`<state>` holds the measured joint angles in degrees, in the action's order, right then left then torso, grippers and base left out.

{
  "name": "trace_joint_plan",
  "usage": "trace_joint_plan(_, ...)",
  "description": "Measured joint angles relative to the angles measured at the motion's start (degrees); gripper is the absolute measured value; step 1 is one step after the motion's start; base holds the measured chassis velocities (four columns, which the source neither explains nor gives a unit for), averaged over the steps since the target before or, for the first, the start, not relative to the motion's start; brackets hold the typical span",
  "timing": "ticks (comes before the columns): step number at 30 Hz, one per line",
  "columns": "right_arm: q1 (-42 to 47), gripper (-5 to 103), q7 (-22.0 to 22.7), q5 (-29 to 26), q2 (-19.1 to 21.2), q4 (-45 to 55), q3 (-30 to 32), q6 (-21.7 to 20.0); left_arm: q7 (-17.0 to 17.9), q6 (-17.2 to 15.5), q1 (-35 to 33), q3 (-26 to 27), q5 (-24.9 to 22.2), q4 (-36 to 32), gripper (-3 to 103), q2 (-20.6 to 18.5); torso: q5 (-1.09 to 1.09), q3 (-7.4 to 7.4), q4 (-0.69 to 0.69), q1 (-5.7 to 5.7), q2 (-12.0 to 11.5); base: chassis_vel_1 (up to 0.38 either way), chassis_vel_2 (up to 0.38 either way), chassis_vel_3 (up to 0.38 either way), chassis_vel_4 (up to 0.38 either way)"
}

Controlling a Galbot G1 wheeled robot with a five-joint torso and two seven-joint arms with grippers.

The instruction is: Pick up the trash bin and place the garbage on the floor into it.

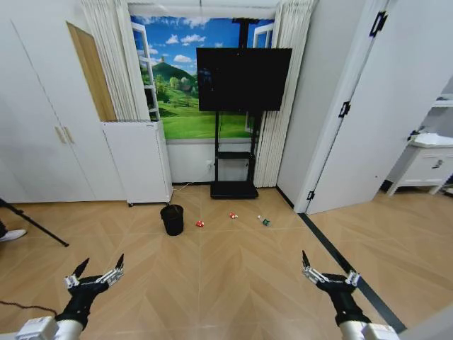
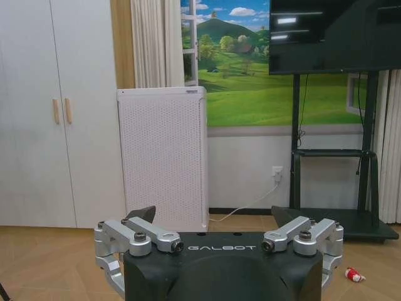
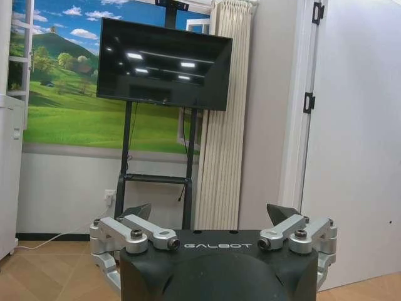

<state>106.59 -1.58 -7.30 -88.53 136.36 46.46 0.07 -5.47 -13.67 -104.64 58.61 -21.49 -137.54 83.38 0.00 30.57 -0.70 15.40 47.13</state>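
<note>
The trash bin (image 1: 172,219) stands upright on the floor (image 1: 233,269), just in front of the white appliance (image 1: 138,161), the garbage (image 1: 233,215) strewn to its right. Both hands, left (image 1: 95,273) and right (image 1: 330,273), hang released, well short; approach squarely and take the rim.

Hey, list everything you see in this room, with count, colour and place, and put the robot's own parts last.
trash bin: one, black, on the floor before the white appliance.
garbage: three small pieces, red-and-white and green-labelled, in a row right of the bin.
floor: tan herringbone wood.
white appliance: one, against the wall.
TV: one, black, on a black stand.
cupboard: white, left wall.
door: white, open, at right.
left tool: open, low left, far from bin.
right tool: open, low right.
</note>
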Motion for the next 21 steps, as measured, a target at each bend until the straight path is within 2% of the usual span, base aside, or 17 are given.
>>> trace_joint_plan(13, -0.4, 100, -1.0, 0.1, 0.0, -0.4, -0.3, -1.9, 0.0, 0.2, 0.1, 0.4, -0.2, 0.2, 100, 0.1, 0.00, 0.00, 0.00, 0.00, 0.0, 0.000, 0.000, 0.000, 0.000)
trace_joint_plan(21, -0.6, 100, -4.6, 0.7, 1.4, -0.5, -1.0, -2.0, -0.1, 0.5, -0.2, 0.2, 0.2, 0.2, 100, 0.6, 0.00, -0.01, 0.00, -0.02, 0.0, -0.028, 0.030, 0.034, -0.032)
